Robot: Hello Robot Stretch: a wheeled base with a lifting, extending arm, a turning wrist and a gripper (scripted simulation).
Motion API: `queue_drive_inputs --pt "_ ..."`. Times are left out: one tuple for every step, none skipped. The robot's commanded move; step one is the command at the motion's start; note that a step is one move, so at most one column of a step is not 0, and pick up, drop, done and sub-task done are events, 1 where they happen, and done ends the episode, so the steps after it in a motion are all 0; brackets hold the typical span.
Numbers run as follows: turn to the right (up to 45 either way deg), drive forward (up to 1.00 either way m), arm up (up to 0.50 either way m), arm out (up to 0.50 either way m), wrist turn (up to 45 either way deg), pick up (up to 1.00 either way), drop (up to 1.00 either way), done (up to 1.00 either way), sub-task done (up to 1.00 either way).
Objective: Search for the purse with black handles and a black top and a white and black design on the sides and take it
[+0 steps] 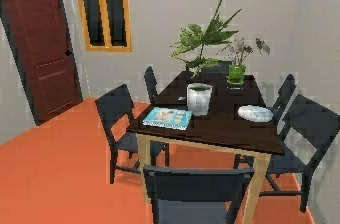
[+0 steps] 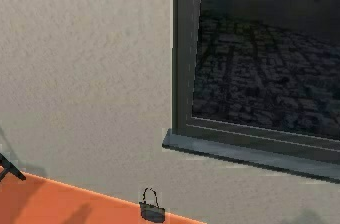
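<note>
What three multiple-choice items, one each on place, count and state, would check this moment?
1. Where is the small dark bag in the arm side view?
A. on a shelf
B. hanging from a hook
C. on the orange floor at the foot of the wall

2. How many potted plants stand on the table?
A. two
B. none
C. five

3. How is the brown door in the forward view?
A. wide open
B. shut
C. off its hinges, lying flat

Answers:
1 C: the bag sits on the floor by the wall, handle up.
2 A: there is a large plant in a white pot and a small plant in a green pot.
3 B: the door fills its frame.
</note>
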Motion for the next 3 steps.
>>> queue_drive_inputs --pt "0.0 0.00 0.08 0.00 0.0 0.00 0.00 0.00 0.00" --pt "0.0 0.00 0.00 0.40 0.0 0.00 0.00 0.00 0.00" --pt "0.0 0.00 0.00 0.00 45.0 0.00 0.00 0.00 0.00"
